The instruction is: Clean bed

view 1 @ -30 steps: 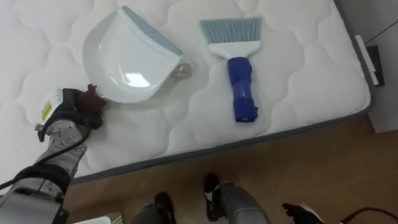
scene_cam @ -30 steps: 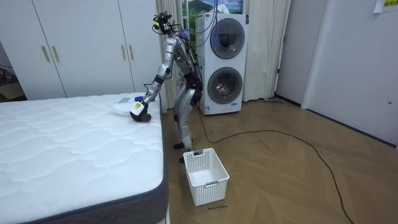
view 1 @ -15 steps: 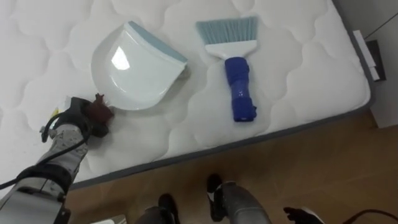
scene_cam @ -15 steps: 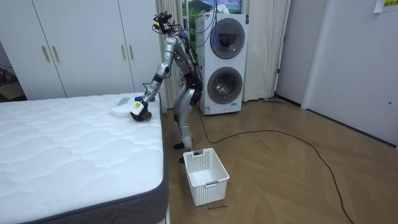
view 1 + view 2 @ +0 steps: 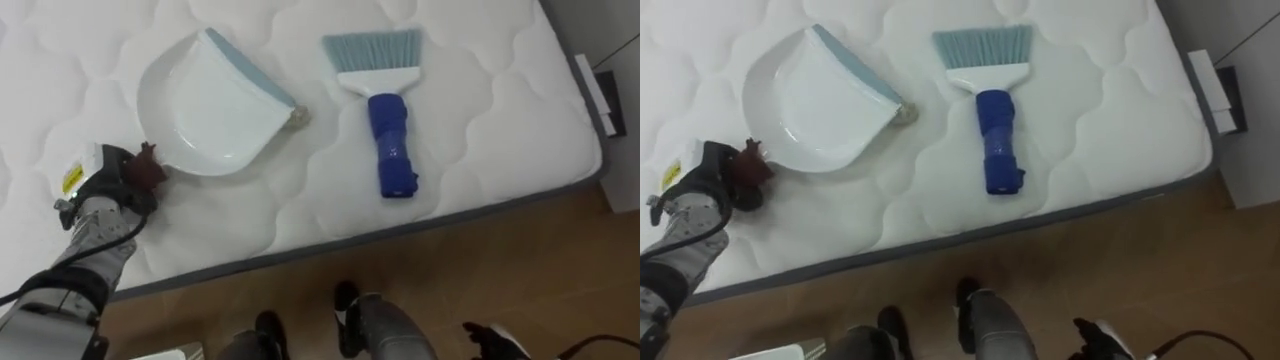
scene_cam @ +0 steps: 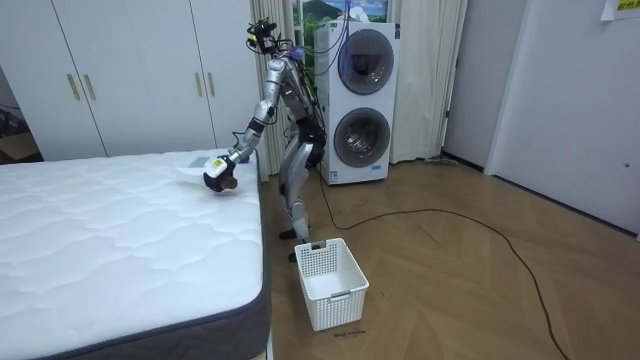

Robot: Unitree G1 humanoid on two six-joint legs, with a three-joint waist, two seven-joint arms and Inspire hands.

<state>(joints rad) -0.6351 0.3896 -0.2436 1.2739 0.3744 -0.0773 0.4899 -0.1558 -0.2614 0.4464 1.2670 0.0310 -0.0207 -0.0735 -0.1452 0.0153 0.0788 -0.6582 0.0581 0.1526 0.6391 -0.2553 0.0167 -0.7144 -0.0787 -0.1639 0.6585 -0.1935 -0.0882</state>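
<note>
The fingers (image 5: 146, 166) of the left hand (image 5: 108, 188) are clenched on the dark red handle of the dustpan (image 5: 205, 110), seemingly so its lip is kept against a small scrap (image 5: 297, 117). The brush (image 5: 391, 145) is left unheld beside it on the bed (image 5: 480, 100).

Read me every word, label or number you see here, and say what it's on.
None can be read.
The yellow sticker behind the left hand: print too blurred.
The yellow sheet on the wall: too small.
The dustpan and the brush: no text.
</note>
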